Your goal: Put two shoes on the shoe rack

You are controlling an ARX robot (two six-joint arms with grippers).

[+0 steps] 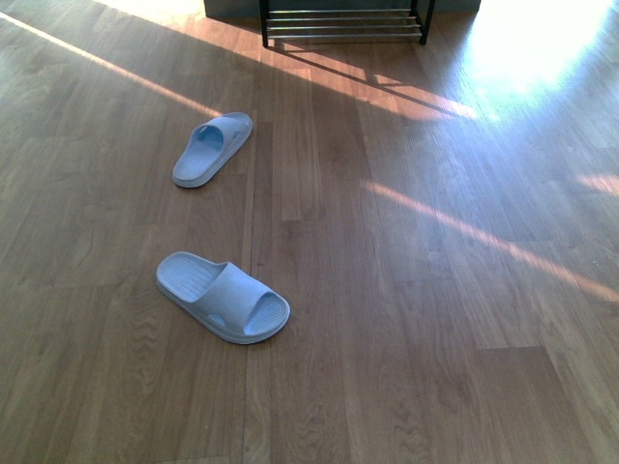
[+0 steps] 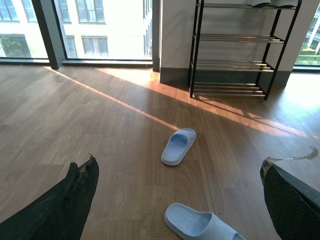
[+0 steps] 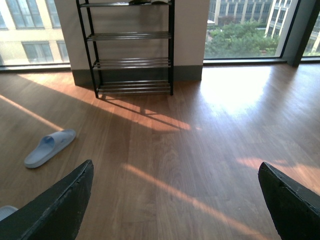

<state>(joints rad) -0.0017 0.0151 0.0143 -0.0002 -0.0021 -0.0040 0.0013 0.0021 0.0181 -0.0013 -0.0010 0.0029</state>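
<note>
The near slide (image 1: 223,298) is lying on the wooden floor (image 1: 435,338), left of centre. The far slide (image 1: 213,149) is lying well beyond it, toward the shoe rack (image 1: 344,24), which is standing at the far wall. Dim shapes (image 2: 272,3), possibly shoes, are sitting on its top shelf. The left gripper (image 2: 177,172) and right gripper (image 3: 175,165) are both hovering with jaws spread wide, gripping nothing.

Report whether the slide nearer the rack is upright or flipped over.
Upright. The far slide rests sole-down on the floor, with its strap arching over the exposed footbed.
</note>
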